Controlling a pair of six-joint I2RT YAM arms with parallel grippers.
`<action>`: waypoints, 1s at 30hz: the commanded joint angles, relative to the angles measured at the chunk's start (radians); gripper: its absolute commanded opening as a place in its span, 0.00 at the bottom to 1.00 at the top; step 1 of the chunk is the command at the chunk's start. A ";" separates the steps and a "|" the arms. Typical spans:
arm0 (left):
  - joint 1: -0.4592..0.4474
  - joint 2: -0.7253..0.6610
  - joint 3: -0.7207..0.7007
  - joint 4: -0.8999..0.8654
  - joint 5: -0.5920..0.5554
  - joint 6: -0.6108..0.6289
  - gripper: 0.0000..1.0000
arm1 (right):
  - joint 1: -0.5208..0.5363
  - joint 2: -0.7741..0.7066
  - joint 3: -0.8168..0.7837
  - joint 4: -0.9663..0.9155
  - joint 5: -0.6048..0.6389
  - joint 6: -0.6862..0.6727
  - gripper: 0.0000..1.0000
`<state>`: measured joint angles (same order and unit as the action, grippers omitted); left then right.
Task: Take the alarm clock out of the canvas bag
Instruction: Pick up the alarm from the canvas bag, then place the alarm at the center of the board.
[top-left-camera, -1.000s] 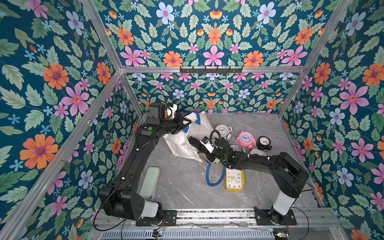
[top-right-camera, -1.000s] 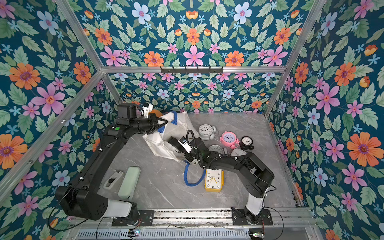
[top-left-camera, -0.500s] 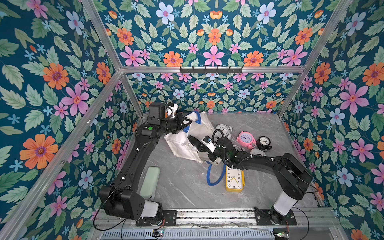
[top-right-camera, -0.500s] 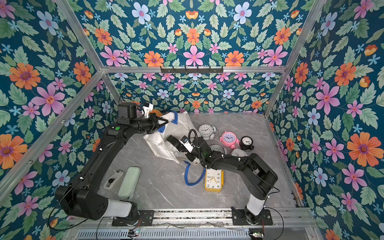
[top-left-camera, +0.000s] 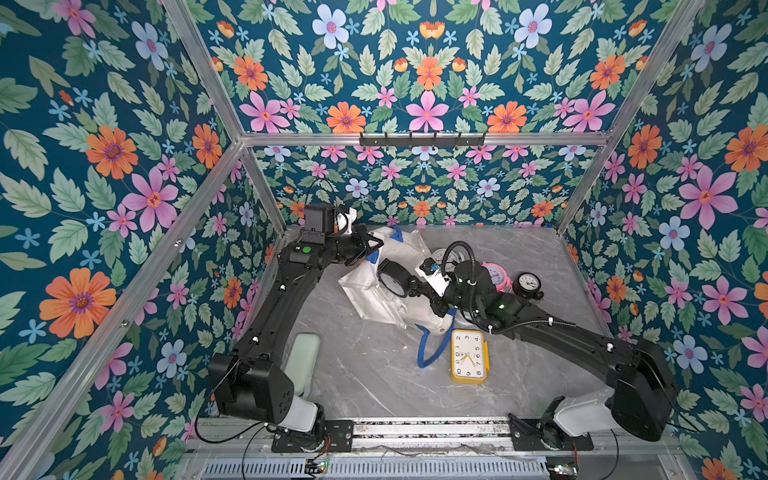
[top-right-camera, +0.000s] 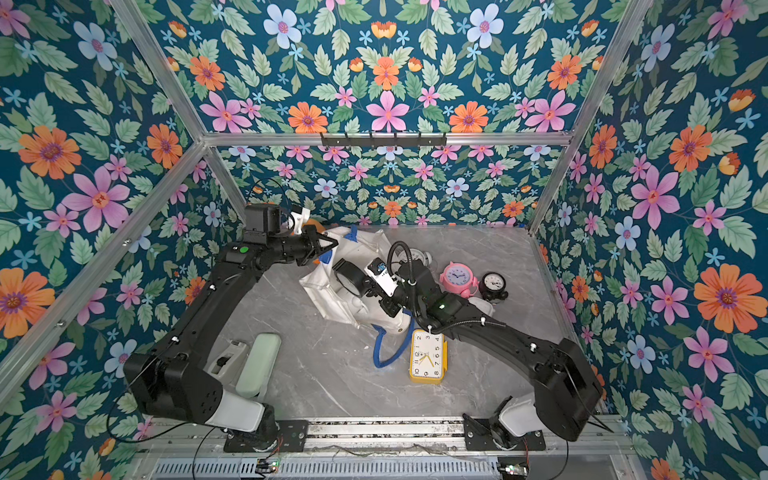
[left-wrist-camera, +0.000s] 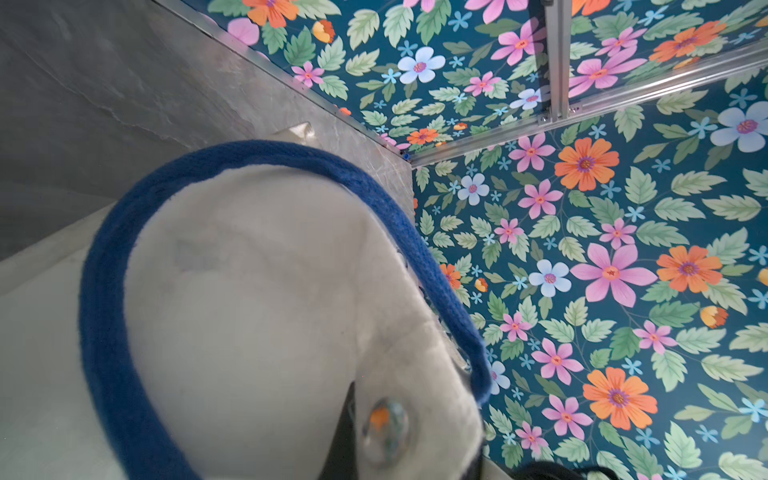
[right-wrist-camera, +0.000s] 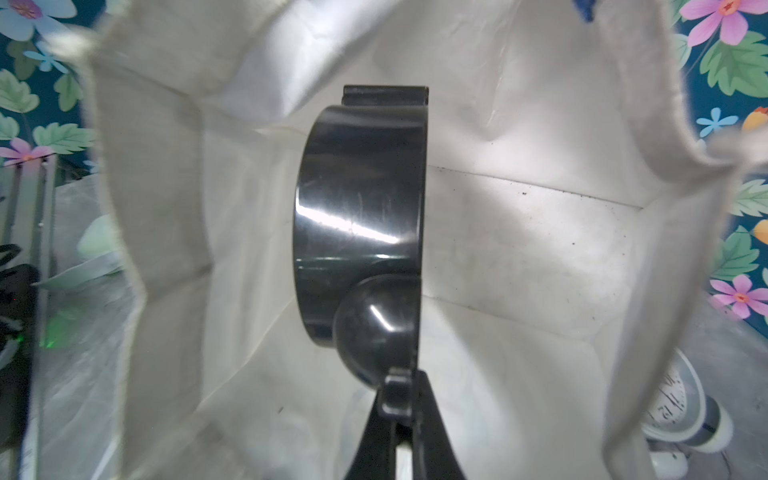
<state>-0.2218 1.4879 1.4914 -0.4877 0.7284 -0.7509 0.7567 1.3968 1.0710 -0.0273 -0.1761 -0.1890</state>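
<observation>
A: At the canvas bag (top-left-camera: 368, 293) mouth, item held?
B: One black alarm clock (top-left-camera: 392, 277), pinched at its edge in right gripper (top-left-camera: 410, 285), bag interior behind it.
A: And left gripper (top-left-camera: 372, 245)?
B: Clenched on bag rim, beside blue strap patch (top-left-camera: 372, 258).

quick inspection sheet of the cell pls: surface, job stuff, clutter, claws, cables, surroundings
surface: grey marbled tabletop, no spills seen
job's things: canvas bag slumped on its side, mouth open; black alarm clock lifted at the mouth, off the tabletop
clutter: yellow clock, pink clock, small black clock, white clock, pale green case
claws: left claw shut on the bag's rim; right claw shut on the black alarm clock
cables: black hose looped over the right wrist; loose wires at the front rail
surroundings: floral walls, aluminium frame, hook rail
</observation>
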 joint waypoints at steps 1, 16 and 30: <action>0.010 0.010 0.022 0.043 -0.025 0.028 0.00 | 0.000 -0.066 0.045 -0.218 -0.056 0.014 0.00; 0.041 0.052 0.039 0.051 -0.044 0.043 0.00 | -0.009 -0.312 0.263 -0.831 -0.093 0.136 0.00; 0.044 0.052 -0.012 0.061 -0.050 0.059 0.00 | -0.648 -0.416 0.112 -1.045 -0.604 0.462 0.00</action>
<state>-0.1806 1.5455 1.4811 -0.4858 0.6659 -0.7036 0.2012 0.9916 1.2209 -1.0462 -0.5880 0.1665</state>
